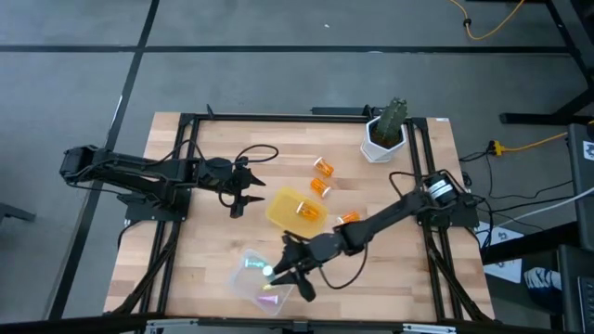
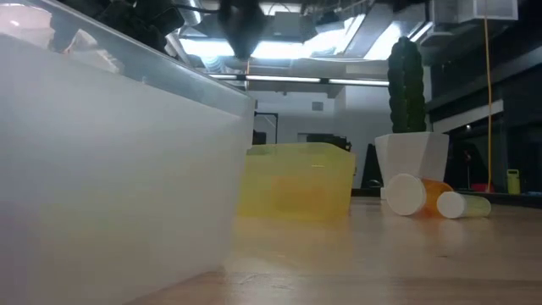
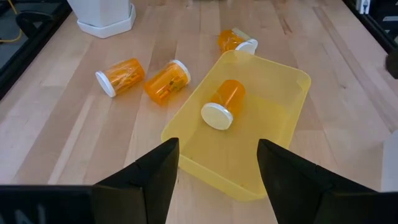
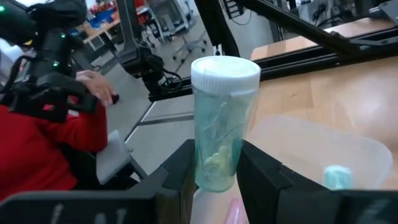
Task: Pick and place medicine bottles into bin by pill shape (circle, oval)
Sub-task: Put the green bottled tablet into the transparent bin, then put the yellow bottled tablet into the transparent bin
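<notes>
the right gripper (image 4: 214, 174) is clamped on a slim green vial (image 4: 222, 121) with a white cap, held upright over the clear bin (image 1: 261, 278) near the table's front edge. the left gripper (image 3: 217, 168), fingers apart and empty, waits beside the yellow bin (image 3: 273, 93), which holds 1 orange bottle (image 3: 222, 102). 3 more orange bottles (image 3: 166, 79) lie loose on the table (image 1: 186, 260). the vial looks light, stiff and smooth (probably slippery plastic); the grip sits low on its body, so it could tilt.
</notes>
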